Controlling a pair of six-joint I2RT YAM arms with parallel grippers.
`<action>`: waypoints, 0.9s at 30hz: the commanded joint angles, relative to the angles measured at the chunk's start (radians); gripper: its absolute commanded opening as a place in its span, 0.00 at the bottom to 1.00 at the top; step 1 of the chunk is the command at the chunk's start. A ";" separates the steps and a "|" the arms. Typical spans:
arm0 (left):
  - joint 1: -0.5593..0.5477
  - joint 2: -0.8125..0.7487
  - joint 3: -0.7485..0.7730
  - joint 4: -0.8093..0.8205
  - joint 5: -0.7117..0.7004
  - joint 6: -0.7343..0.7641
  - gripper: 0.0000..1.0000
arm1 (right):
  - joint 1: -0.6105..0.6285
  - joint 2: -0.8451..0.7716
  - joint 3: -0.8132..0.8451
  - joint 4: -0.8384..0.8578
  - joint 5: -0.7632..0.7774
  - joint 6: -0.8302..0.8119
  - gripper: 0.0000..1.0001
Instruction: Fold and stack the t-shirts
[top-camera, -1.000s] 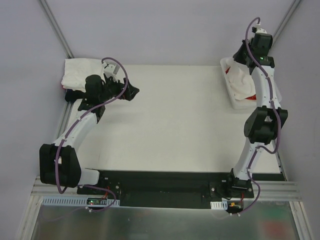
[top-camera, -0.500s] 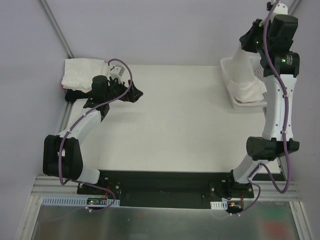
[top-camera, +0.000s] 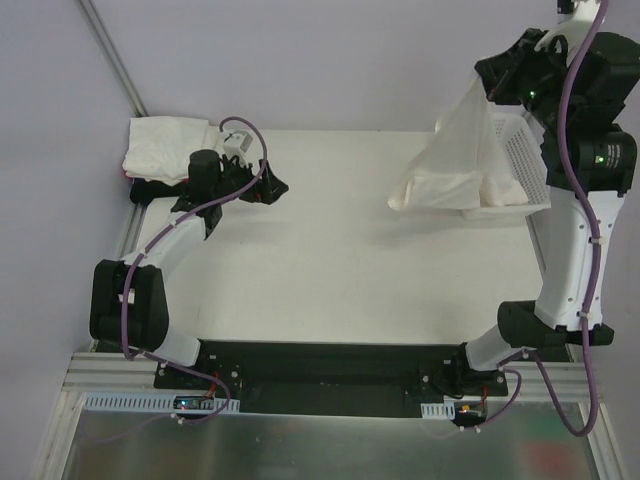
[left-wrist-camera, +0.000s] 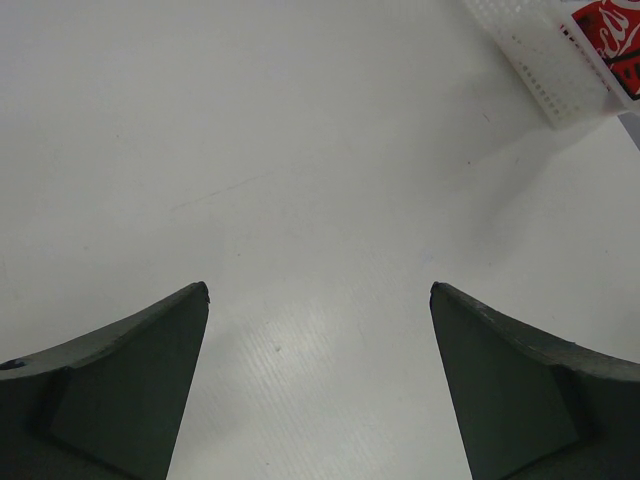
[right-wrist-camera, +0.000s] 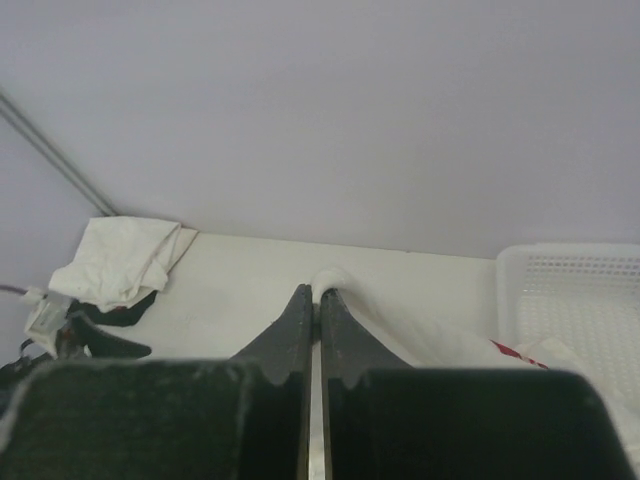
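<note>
The right hand (right-wrist-camera: 318, 298), clamped on a white t-shirt (top-camera: 455, 160), now hoists it from the basket (top-camera: 527, 150) at the desk's far right corner. The left hand (top-camera: 272, 186) waits, fingers apart. Spreading it likely comes next.

Plain grey wall (top-camera: 300, 60), white table (top-camera: 340, 280), metal rail (top-camera: 108, 50)

**One white shirt aloft, the rest at rest**

A white t-shirt (top-camera: 455, 160) hangs crumpled, pinched at its top in the right claw (right-wrist-camera: 314, 293), over the far right of the worktop (top-camera: 350, 240) by the basket (top-camera: 525, 150). A red print (left-wrist-camera: 612, 28) with white lettering is on that shirt. At the far left corner, white shirts (top-camera: 165, 145) sit piled on a black one (top-camera: 145, 190)
</note>
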 joint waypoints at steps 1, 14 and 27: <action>-0.013 -0.040 0.027 0.034 0.006 0.003 0.91 | 0.035 -0.140 -0.092 0.195 -0.172 0.052 0.01; -0.044 -0.030 0.101 0.034 0.063 -0.021 0.92 | 0.294 -0.056 -0.218 0.068 -0.285 -0.018 0.01; -0.064 -0.042 0.220 0.016 0.131 -0.081 0.92 | 0.345 0.099 -0.359 0.110 -0.208 -0.011 0.01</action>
